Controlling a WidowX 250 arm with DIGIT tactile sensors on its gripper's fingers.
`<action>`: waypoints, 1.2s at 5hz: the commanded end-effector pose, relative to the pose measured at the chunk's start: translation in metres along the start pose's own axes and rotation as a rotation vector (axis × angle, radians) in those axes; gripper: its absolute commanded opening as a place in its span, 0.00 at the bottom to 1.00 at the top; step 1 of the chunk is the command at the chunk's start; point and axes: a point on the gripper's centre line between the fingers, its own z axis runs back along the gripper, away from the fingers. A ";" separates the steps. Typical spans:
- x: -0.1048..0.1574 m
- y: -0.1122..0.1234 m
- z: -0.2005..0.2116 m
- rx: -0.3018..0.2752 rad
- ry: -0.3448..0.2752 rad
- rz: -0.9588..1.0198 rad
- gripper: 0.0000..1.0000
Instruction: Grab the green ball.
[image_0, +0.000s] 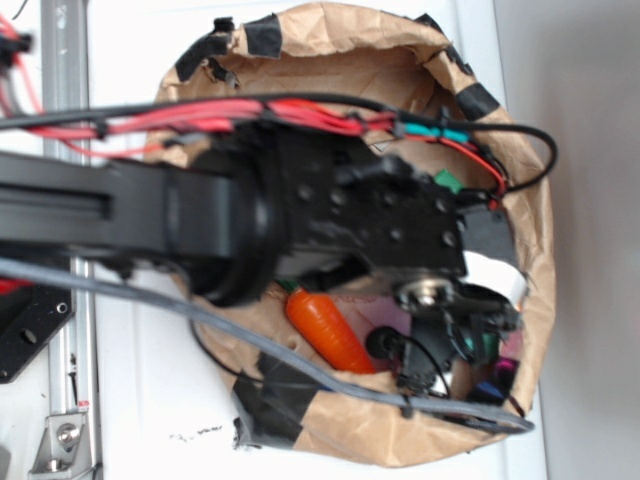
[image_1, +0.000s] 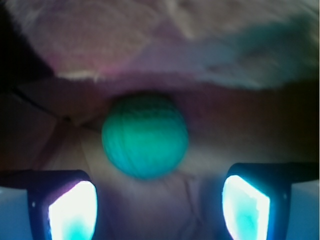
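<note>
Below, my pincer (image_1: 159, 200) stood wide, its two glowing fingers (image_1: 72, 210) apart at the bottom corners of the wrist view, holding nothing. Between and just beyond them lay the green ball (image_1: 145, 136), ribbed and blurred, resting on the brown paper floor of the bowl (image_0: 420, 60) without touching either finger. From outside, my arm (image_0: 300, 215) covered most of the taped paper bowl, the carrot (image_0: 328, 330) lay near its lower rim, and the ball could not be made out there.
</note>
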 end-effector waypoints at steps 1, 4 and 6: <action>0.029 -0.002 -0.006 0.064 -0.100 -0.019 0.00; 0.004 0.011 0.044 0.138 -0.111 0.066 0.00; -0.036 0.041 0.141 0.242 -0.091 0.257 0.00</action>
